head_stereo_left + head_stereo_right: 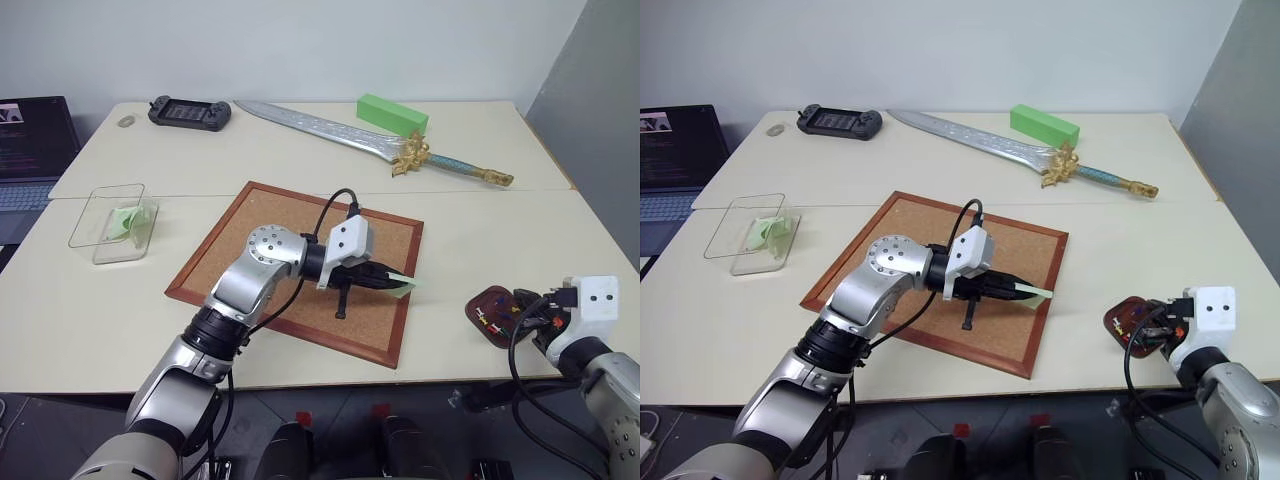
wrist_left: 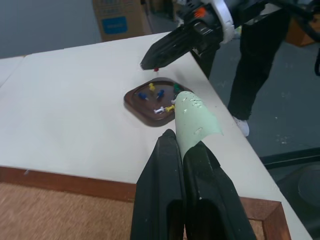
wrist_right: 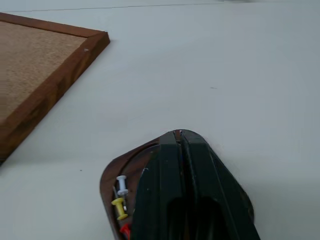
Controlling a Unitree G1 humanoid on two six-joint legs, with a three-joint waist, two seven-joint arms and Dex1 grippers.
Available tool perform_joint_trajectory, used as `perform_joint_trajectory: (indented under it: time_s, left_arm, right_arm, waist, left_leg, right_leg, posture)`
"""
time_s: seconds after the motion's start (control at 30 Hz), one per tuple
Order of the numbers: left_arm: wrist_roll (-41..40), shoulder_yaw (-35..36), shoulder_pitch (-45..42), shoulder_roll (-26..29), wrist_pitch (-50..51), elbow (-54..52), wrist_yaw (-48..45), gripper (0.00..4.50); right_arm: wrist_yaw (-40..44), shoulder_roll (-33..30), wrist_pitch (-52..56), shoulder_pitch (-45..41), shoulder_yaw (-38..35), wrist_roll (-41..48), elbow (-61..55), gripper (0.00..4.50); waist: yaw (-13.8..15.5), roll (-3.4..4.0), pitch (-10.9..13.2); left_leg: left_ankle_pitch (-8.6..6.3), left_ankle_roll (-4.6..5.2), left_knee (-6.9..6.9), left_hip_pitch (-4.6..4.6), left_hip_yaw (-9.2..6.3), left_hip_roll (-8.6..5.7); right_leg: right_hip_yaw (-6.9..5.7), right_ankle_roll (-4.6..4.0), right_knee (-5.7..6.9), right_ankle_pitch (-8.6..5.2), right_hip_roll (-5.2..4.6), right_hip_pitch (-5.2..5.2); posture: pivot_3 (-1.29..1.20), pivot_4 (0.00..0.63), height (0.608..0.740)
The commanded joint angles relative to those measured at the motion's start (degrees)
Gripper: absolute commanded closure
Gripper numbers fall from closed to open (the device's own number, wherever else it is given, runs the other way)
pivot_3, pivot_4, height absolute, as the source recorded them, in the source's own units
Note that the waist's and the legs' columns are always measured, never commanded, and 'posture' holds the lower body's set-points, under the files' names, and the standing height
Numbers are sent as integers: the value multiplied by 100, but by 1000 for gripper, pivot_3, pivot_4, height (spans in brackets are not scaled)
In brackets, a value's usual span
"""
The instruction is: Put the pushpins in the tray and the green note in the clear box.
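Two grippers: both are clenched tight.
Left gripper (image 1: 395, 282): it hangs over the cork board (image 1: 250, 240) and pinches the green note (image 1: 405, 284) between its black fingers (image 2: 165, 165). The note sticks out past the tips, over the board's 3 o'clock edge.
Right gripper (image 2: 150, 62): its fingers are pressed together right above the tray (image 1: 490, 303). A tiny red bit shows at the tip, but I cannot tell if it is a pin.
Tray: dark red dish on the table (image 1: 520, 230), at 3 o'clock from the board and apart from it, near the table's front edge.
Pushpins (image 2: 152, 92): small blue, yellow, white and red pins lie inside the tray.
Clear box (image 1: 112, 222): it sits on the table at 9 o'clock from the board, well apart, with something pale green inside.
Back of table: a toy sword (image 1: 350, 135), a bright green block (image 1: 392, 113) and a black game pad (image 1: 190, 112) lie at 12 o'clock.
Laptop (image 1: 30, 150): at 10 o'clock, beside the table.
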Motion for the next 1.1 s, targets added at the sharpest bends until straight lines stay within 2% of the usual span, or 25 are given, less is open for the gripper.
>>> perform_joint_trajectory:
  time_s: [0.03,0.23,0.43,0.83,1.03,1.1]
  left_arm:
    - [63,30,-88,-50,-121,-39,-37,4490]
    - [136,69,-7,-10,-34,-157,25,4490]
    - [132,113,37,19,59,-241,79,4500]
    - [78,148,-13,-9,188,-269,115,4500]
    - [-38,289,-43,29,367,-266,161,4500]
    - [-12,332,-40,71,356,-234,184,4500]
  right_arm:
    - [-126,53,70,-135,-101,300,-21,4500]
    - [-184,-33,-34,-117,46,371,171,4500]
    - [-204,-109,-194,-17,196,307,271,3256]
    - [-172,-363,-494,86,303,313,286,3256]
    - [641,-1030,-1112,456,200,429,130,3256]
    - [1012,-1197,-1260,468,101,754,5,2908]
  waist:
    - [0,0,0]
    - [4,0,0]
    - [2,1,-1]
    - [1,1,-1]
    - [2,2,-1]
    - [-9,3,-1]
  left_leg:
    - [0,0,0,0,0,0]
    - [0,0,1,-1,0,0]
    - [0,0,0,-1,1,0]
    - [0,0,1,-1,1,0]
    - [0,1,2,-1,3,-1]
    - [0,1,3,0,4,-1]
  right_leg:
    - [0,0,0,0,0,0]
    - [-1,0,0,0,-2,0]
    - [-1,0,0,0,-1,0]
    - [-1,0,0,0,-1,1]
    - [0,1,0,0,-2,1]
    - [-1,1,0,0,1,2]
  posture:
    - [0,150,740]
    - [0,150,740]
    - [0,150,740]
    - [0,150,740]
    - [0,150,740]
    - [0,150,740]
